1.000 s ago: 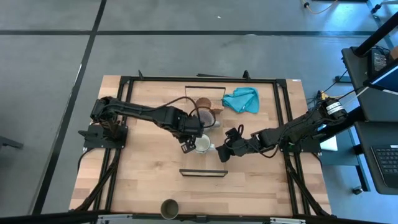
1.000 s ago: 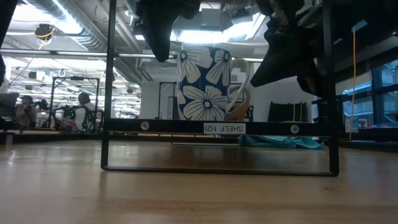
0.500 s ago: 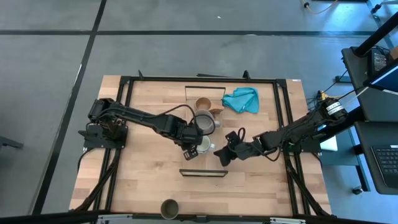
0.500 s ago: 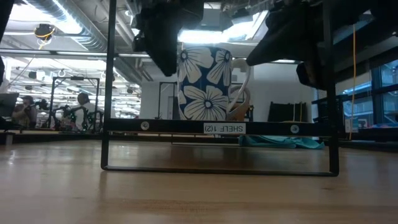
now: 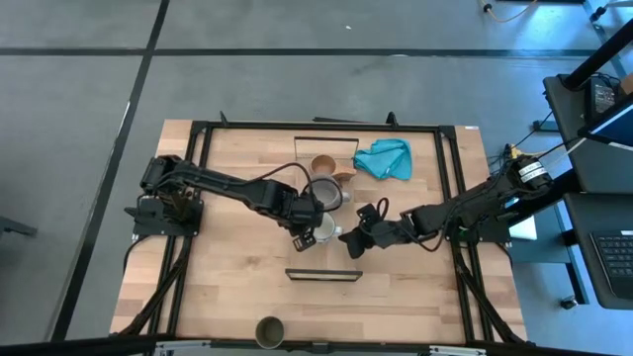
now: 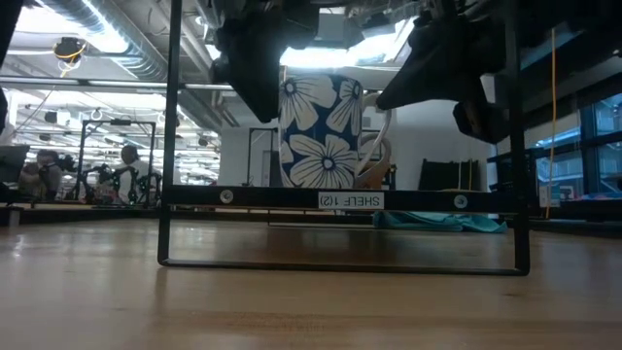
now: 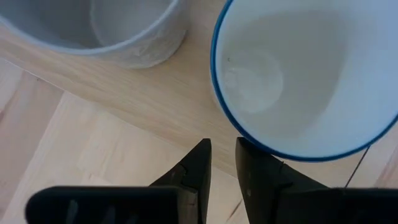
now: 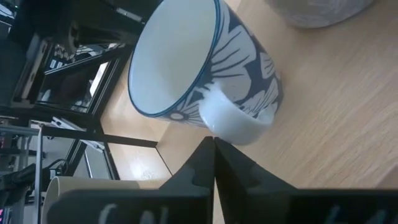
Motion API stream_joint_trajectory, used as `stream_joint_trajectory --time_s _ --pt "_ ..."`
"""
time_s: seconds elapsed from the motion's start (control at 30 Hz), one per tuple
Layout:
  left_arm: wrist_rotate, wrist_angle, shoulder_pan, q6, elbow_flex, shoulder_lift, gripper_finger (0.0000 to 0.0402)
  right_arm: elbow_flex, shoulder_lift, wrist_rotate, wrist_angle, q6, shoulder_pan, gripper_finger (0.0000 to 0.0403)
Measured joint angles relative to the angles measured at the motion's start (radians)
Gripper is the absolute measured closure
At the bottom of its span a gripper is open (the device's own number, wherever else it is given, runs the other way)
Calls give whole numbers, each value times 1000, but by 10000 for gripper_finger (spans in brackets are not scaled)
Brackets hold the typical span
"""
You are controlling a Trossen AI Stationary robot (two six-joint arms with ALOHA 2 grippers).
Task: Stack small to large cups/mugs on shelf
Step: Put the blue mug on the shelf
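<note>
mug (image 5: 323,231) stands upright between left gripper (image 5: 300,240) and right gripper (image 5: 354,243).

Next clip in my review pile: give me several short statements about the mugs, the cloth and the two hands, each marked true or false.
1. The flowered mug stands upright. True.
2. The teal cloth covers the flowered mug. False: it lies apart from the mugs, on the table's far side.
3. The right hand is shut, its tips beside the mug's white handle. True.
4. The olive cup stands next to the flowered mug. False: it stands alone at the table's near edge.
5. The left hand grips the grey mug. False: it holds nothing, its tips beside the flowered mug's rim.
</note>
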Motion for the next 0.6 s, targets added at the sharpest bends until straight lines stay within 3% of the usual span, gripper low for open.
stream_joint_trajectory --time_s 0.6 --pt "8 0 25 43 0 0 333 0 0 -11 -21 -2 -3 391"
